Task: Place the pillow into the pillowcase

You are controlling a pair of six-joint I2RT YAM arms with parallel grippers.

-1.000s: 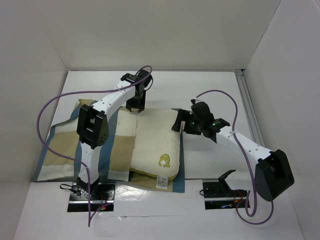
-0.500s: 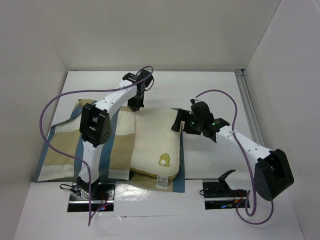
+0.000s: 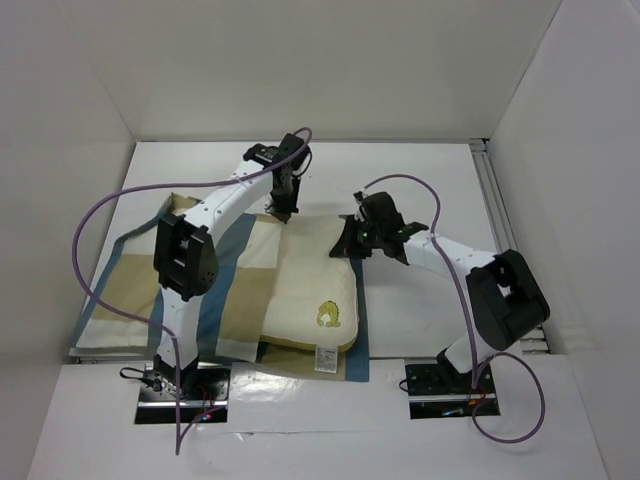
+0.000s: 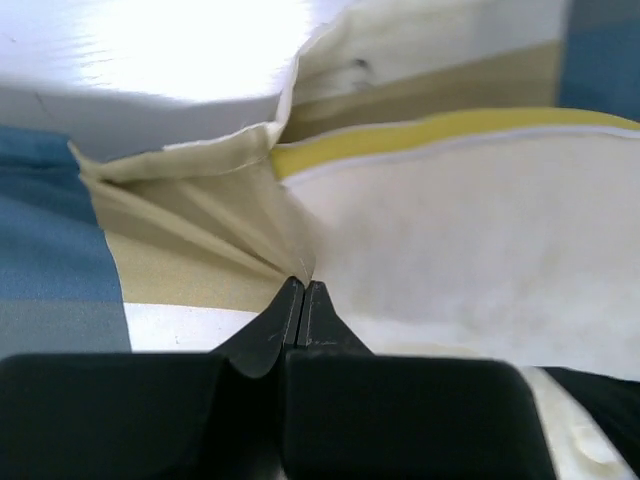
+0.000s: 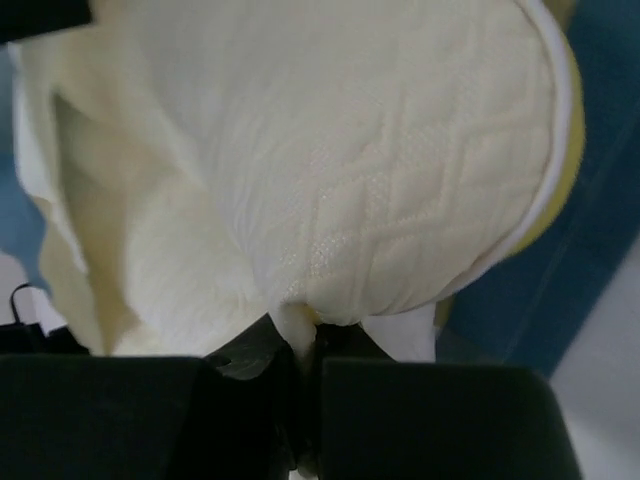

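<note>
The cream pillow (image 3: 315, 285) with its yellow emblem lies on the right part of the checked pillowcase (image 3: 190, 290), which spreads out to the left. My left gripper (image 3: 285, 207) is at the pillowcase's far edge beside the pillow's far left corner. In the left wrist view its jaws (image 4: 303, 283) are shut, pinching a tan fold of the pillowcase (image 4: 180, 240), with the pillow (image 4: 480, 230) just to the right. My right gripper (image 3: 350, 244) is at the pillow's far right corner. The right wrist view shows its jaws (image 5: 305, 335) shut on a pinch of the pillow (image 5: 350, 150).
White walls enclose the table on three sides. A metal rail (image 3: 497, 205) runs along the right side. Purple cables loop over both arms, and the arm bases (image 3: 180, 385) stand at the near edge. Blue pillowcase fabric (image 5: 600, 250) shows under the pillow's edge.
The left gripper closed on the pillowcase's far edge and pulled it up slightly. The right arm swung left to the pillow's far right corner and closed on it.
</note>
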